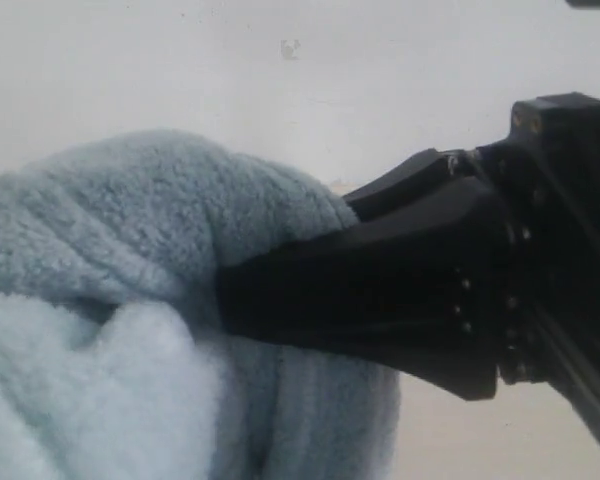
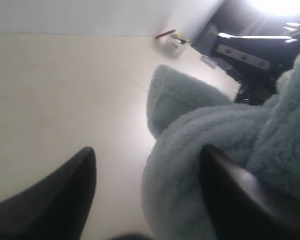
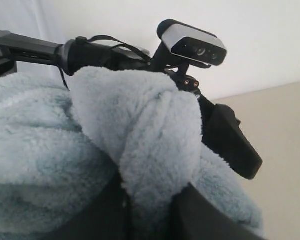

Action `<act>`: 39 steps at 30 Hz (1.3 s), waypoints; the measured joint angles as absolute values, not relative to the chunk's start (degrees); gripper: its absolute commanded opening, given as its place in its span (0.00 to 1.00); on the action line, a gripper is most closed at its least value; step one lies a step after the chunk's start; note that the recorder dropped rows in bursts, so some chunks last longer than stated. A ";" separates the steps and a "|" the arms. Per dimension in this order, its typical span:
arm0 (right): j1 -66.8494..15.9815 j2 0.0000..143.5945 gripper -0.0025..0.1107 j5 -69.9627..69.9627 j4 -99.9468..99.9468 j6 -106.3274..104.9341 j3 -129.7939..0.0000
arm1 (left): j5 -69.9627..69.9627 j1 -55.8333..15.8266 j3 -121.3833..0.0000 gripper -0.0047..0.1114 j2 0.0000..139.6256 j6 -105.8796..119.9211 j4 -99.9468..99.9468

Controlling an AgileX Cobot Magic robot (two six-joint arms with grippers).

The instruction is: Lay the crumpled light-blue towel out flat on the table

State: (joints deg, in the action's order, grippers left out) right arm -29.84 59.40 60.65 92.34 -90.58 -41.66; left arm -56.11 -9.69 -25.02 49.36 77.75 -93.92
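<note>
The light-blue fluffy towel [image 1: 110, 250] is bunched into thick folds above the beige table [image 2: 50, 90]. In the right wrist view, my right gripper [image 3: 152, 192] is shut on a thick upright fold of the towel [image 3: 150, 130]. The black gripper [image 1: 280, 250] coming in from the right of the exterior view has its tips buried in the cloth. My left gripper [image 2: 147, 150] is open, fingers wide apart. A rounded fold of the towel [image 2: 190, 150] sits between them against one finger [image 2: 225, 190], and the other finger [image 2: 75, 190] is over bare table. The towel's tag is hidden.
A small box with a pen [image 2: 174, 42] stands at the far table edge, next to dark equipment [image 2: 250, 55]. The left arm's wrist camera [image 3: 192, 45] and one of its fingers [image 3: 235, 145] sit just behind the pinched fold. Bare table [image 3: 285, 130] lies beyond.
</note>
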 measured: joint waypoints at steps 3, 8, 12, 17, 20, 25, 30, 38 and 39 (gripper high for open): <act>-29.84 59.14 0.02 62.36 93.26 -91.35 -41.66 | -59.48 -9.69 -25.02 0.55 49.36 78.07 -94.13; -29.84 59.13 0.02 64.40 95.09 -92.90 -41.66 | -64.71 -9.69 -25.02 0.55 49.36 78.18 -94.14; -29.84 59.59 0.02 64.34 95.93 -93.22 -41.66 | -66.41 -9.69 -25.02 0.55 49.36 78.32 -95.51; -29.84 63.67 0.02 64.68 98.01 -94.45 -41.66 | -66.36 -9.69 -25.02 0.42 49.36 78.66 -97.08; -29.84 67.17 0.02 65.05 99.83 -97.12 -41.66 | -65.14 -9.69 -25.02 0.28 49.36 78.66 -97.08; -29.77 74.79 0.02 64.84 100.74 -100.02 -44.31 | -57.06 -9.69 -25.02 0.12 49.36 78.59 -96.98; -29.77 83.66 0.05 64.79 101.18 -100.38 -48.84 | -47.18 -9.69 -24.92 0.07 49.47 78.58 -96.98; -29.77 88.26 0.55 59.67 92.52 -94.74 -49.37 | -43.10 -9.69 -24.92 0.07 49.61 78.58 -98.15; -29.77 88.31 0.54 57.54 89.20 -93.77 -49.37 | -43.21 -9.69 -24.92 0.07 49.61 78.46 -98.15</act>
